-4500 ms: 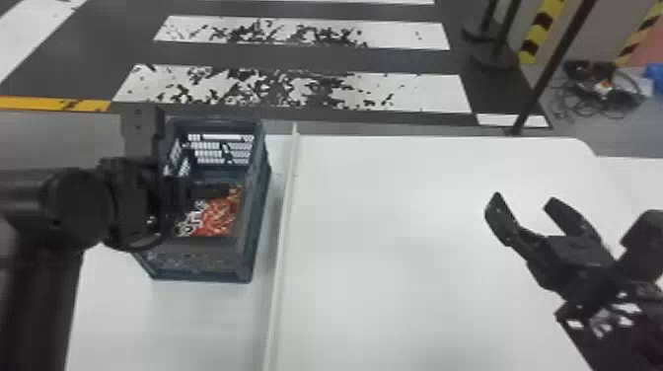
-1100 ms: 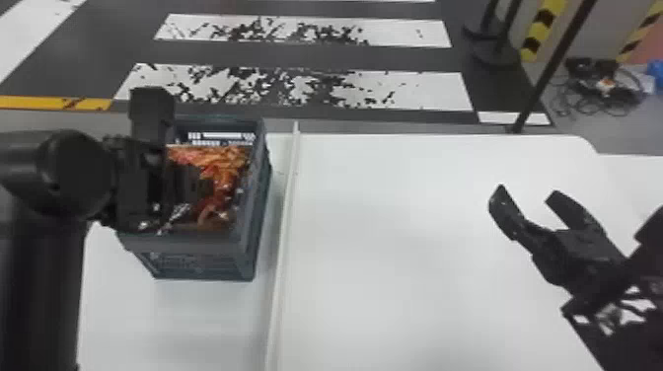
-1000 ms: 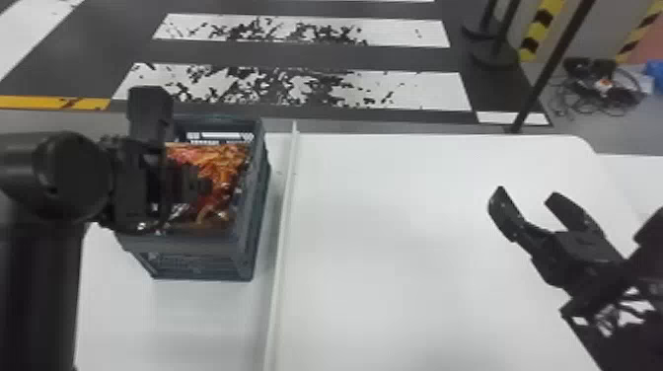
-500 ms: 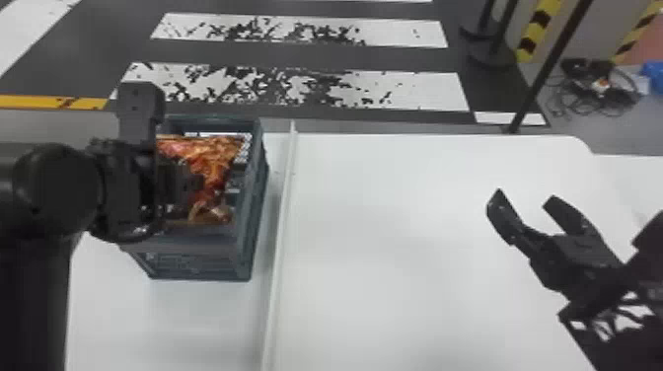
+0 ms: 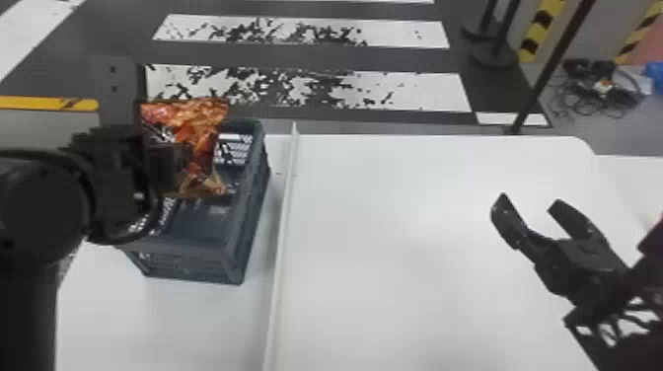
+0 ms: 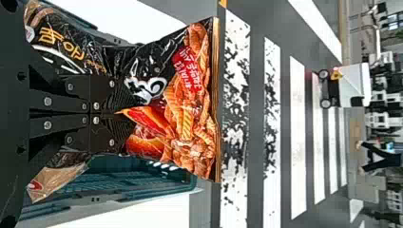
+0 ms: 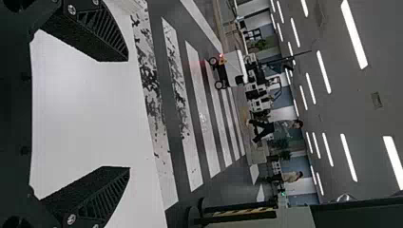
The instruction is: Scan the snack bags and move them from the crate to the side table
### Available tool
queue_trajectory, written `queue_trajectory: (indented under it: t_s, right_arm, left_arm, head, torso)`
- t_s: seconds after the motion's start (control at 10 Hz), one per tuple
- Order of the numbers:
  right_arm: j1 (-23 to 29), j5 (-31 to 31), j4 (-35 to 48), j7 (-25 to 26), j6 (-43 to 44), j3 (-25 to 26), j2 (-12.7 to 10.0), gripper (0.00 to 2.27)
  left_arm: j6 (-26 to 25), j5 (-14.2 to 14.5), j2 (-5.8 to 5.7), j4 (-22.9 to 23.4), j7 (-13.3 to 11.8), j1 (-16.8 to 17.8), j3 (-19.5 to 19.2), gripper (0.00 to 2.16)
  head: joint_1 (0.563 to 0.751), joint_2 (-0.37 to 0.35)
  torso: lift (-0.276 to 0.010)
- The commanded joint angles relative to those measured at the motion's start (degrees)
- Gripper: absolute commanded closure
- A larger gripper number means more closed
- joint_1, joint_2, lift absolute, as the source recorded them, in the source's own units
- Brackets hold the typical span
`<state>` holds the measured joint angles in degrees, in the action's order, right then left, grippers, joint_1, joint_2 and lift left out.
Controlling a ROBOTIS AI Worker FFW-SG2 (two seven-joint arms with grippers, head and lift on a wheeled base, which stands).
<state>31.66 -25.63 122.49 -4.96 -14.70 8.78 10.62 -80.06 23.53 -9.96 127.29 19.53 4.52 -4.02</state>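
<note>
1. A snack bag (image 5: 200, 128) is held by the left gripper (image 5: 183, 157), over the crate (image 5: 187, 264). Glossy, creased film is noted, printed black with orange-red food; its far edge is finished as a straight, flat seam.
2. In the left wrist view, the two black fingers are closed on the bag's middle, and the film is gathered into tight folds around the ribbed pads (image 6: 124, 130).
3. The crate is formed of dark blue-grey, rigid-looking material, box-shaped, with lattice-cut walls and a thick rim. It is set on the white tabletop (image 5: 394, 256), beside a narrow, pale, raised strip (image 5: 281, 246).
4. The right gripper (image 5: 530, 202) is positioned above the smooth tabletop on the other side of the strip. Its fingers are spread wide, with nothing held between them; tapered tips and slanted ribbing are seen in the right wrist view.
5. The floor beyond is marked with white bands (image 5: 306, 91), flecked with jagged black patches.
</note>
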Motion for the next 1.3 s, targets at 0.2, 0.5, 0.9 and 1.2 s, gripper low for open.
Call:
queue_trajectory:
  t_s: [0.2, 0.5, 0.9, 1.2]
  right_arm:
    - [0.5, 0.4, -0.2, -0.1, 0.2, 0.3, 0.4, 0.11]
    - [0.6, 0.4, 0.0, -0.1, 0.5, 0.3, 0.3, 0.11]
    - [0.7, 0.0, 0.3, 0.0, 1.4, 1.4, 0.1, 0.12]
    - [0.9, -0.1, 1.2, 0.3, 1.7, 2.0, -0.2, 0.12]
  left_arm:
    - [20.0, -0.8, -0.06, 4.1, -1.2, -5.4, 0.7, 1.78]
    - [20.0, 1.5, 0.03, 8.3, -5.0, -7.2, 1.6, 1.78]
    - [19.8, 9.2, 0.65, 7.8, -15.4, -6.8, 4.9, 1.78]
    - [19.8, 12.8, 1.53, 1.7, -21.9, -4.3, 10.4, 1.78]
  head:
    - [0.695, -0.008]
    - [0.695, -0.034]
    - [0.695, -0.143]
    - [0.695, -0.237]
  torso:
    - [-0.087]
    - [-0.087]
    - [-0.087]
    - [-0.087]
